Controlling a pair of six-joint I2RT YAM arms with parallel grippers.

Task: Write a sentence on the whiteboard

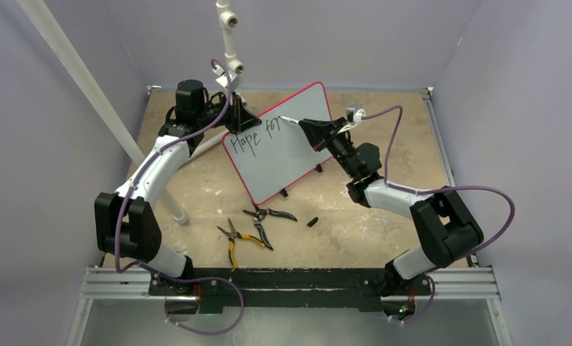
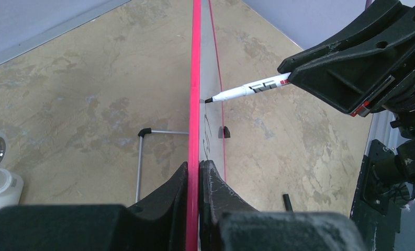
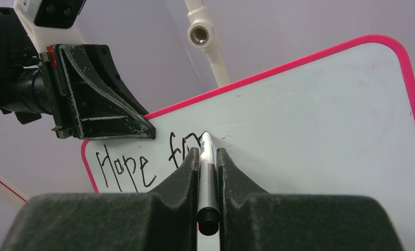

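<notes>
My left gripper [image 2: 194,170] is clamped on the red-pink edge of the whiteboard [image 1: 297,158], which stands tilted in the upper middle of the top view. In the left wrist view that edge runs straight up the frame from between my 2 jaws at bottom centre. My right gripper [image 3: 208,154] is closed on the marker [image 3: 209,178]. Its barrel is pinched between both jaws at lower centre of the right wrist view, with the tip aimed at the board.

I judge the step in hand to be the writing itself, partway through. The sentence [image 3: 134,167] reads "Hope for", 2 words on 1 line, at lower left of the right wrist view. The marker tip sits at the tail of the "r". It seems to touch the surface, though from this angle I cannot be sure.

The next move calls for lifting the tip just clear and shifting it past "for" to leave a gap. The tip can then go down lightly on the bare board to the right of or below the words. My left clamp must hold firm, or pen pressure could swing the board.
</notes>
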